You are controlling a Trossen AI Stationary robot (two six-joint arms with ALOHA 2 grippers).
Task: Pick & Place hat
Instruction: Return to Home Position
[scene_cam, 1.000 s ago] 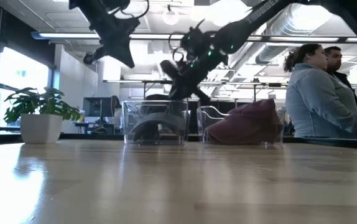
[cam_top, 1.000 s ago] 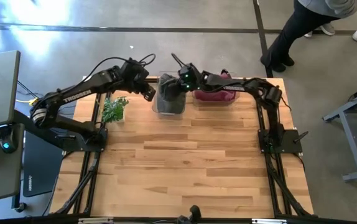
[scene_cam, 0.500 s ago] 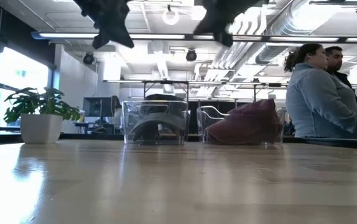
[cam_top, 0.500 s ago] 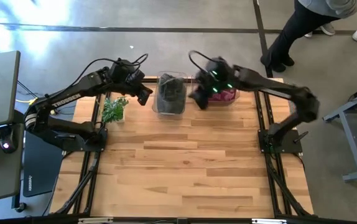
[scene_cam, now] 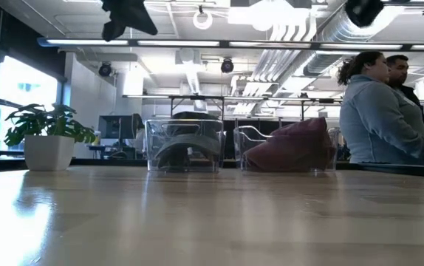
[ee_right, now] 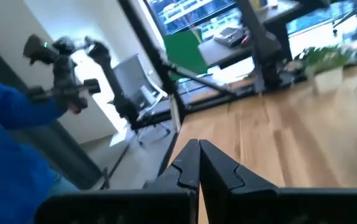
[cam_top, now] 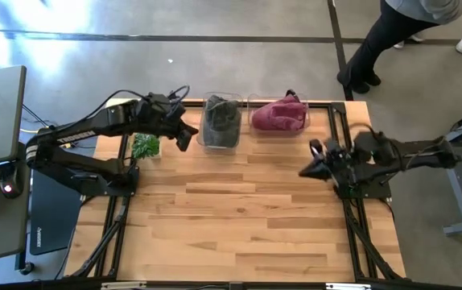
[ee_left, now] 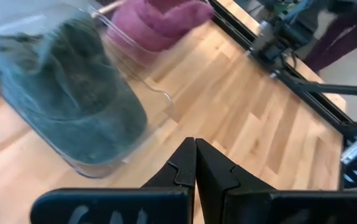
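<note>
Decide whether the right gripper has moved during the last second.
Yes. The right gripper has left the left bin holding the black cap and drawn back toward the right edge of the table.

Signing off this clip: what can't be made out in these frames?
Left pincer and right pincer: low view, mostly cut off by the top edge.
Black cap: high view, a dark heap in the left bin; brim direction unreadable.
Red cap: left wrist view, cut by the top edge.
Person: high view, cut off by the top edge.
</note>
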